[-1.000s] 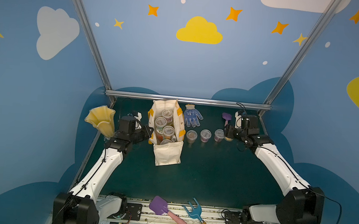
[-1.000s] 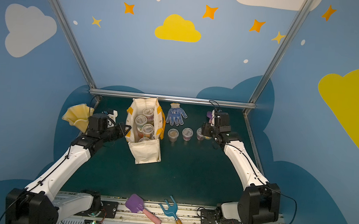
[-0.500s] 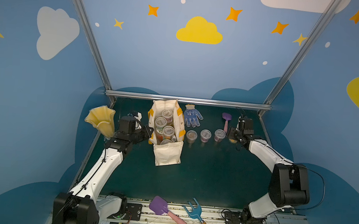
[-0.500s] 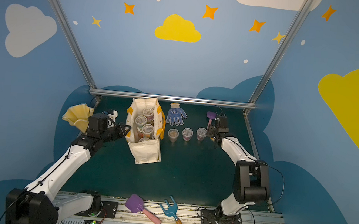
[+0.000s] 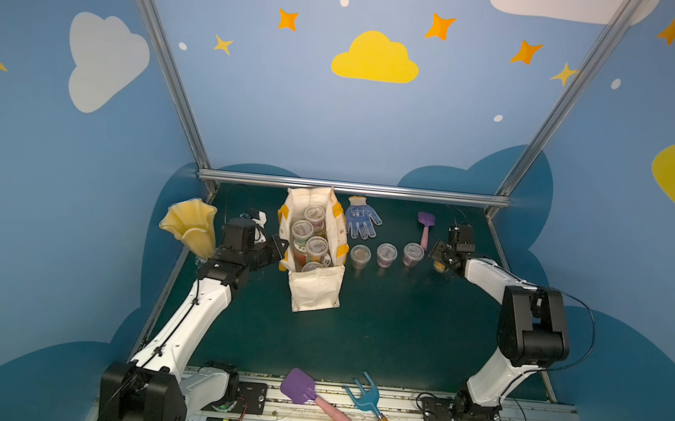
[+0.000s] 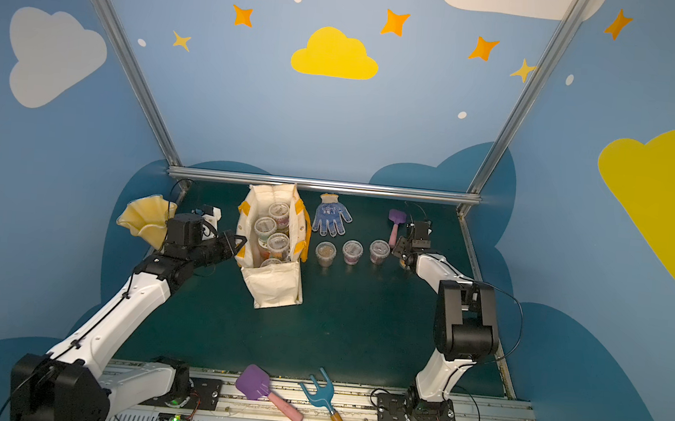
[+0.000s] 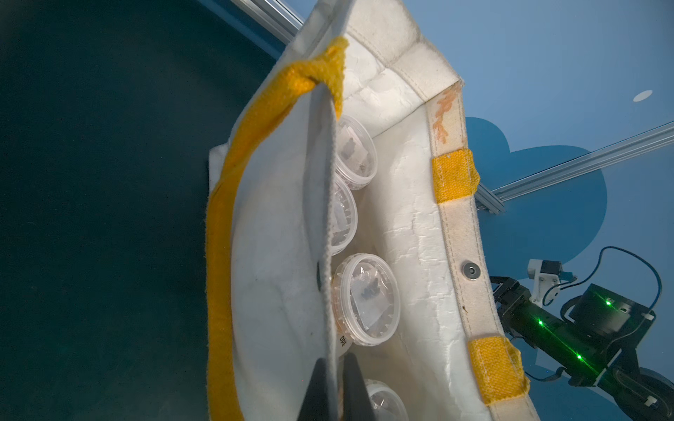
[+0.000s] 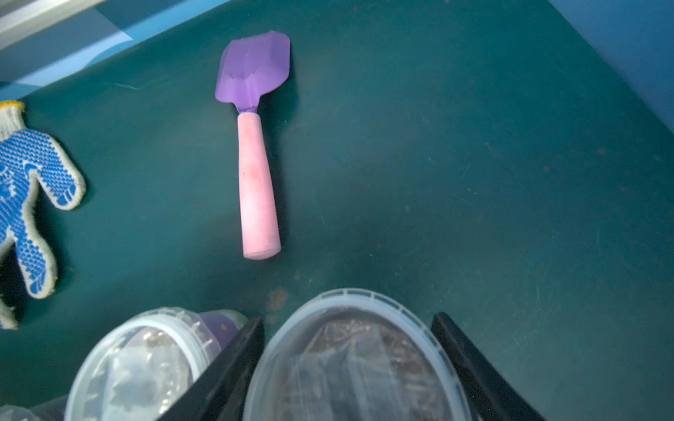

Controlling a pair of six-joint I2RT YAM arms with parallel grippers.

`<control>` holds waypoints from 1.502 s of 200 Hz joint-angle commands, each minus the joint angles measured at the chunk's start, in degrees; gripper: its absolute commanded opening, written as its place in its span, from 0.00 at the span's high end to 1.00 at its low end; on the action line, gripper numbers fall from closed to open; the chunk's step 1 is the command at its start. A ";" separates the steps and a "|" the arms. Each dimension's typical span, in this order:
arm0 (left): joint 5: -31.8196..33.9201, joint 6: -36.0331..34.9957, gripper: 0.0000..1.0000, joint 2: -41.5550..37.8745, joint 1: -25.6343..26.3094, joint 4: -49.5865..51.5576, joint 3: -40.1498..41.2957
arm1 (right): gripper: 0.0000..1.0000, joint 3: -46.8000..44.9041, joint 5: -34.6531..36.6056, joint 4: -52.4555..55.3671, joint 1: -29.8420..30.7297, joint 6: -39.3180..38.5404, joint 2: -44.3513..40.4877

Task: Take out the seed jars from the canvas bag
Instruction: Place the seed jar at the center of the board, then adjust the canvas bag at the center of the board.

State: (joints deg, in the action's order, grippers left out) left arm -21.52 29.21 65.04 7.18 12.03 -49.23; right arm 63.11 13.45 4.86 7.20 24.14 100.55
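Note:
The cream canvas bag (image 5: 316, 293) stands upright at the back left with several seed jars (image 5: 316, 245) inside, lids up. My left gripper (image 5: 282, 249) is shut on the bag's near side wall just below the rim; in the left wrist view its fingers (image 7: 322, 382) pinch the fabric. Three small seed jars (image 5: 386, 254) stand in a row to the right of the bag. At the right end of that row my right gripper (image 5: 442, 262) is low over the table, shut on another seed jar (image 8: 350, 364), one finger on each side of its lid.
A yellow ruffled vase (image 5: 190, 223) stands behind my left wrist. A blue dotted glove (image 5: 362, 222) and a purple spade (image 5: 425, 227) lie at the back. Another purple spade (image 5: 303, 387) and a blue fork (image 5: 369, 401) lie on the front rail. The right wall is near my right arm.
My right arm has folded its elbow up and brought the gripper with its jar down to the end of the row. The left arm and the bag have stayed put.

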 commanded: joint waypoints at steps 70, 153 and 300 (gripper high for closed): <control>-0.66 -1.00 0.94 -0.66 0.20 2.02 0.45 | 0.30 2.89 -1.51 5.01 0.18 5.11 4.11; -0.89 -0.80 0.94 -0.65 0.20 1.84 0.19 | 0.11 0.29 -3.16 3.73 0.27 5.87 -1.13; -2.39 -0.13 0.96 0.78 0.29 2.96 -4.27 | 0.13 33.63 -25.79 31.77 29.08 -13.43 -3.06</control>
State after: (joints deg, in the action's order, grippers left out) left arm -22.11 29.34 66.02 7.18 13.74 -51.20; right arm 94.17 -12.75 26.02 32.88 13.10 90.87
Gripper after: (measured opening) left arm 0.067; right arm 0.866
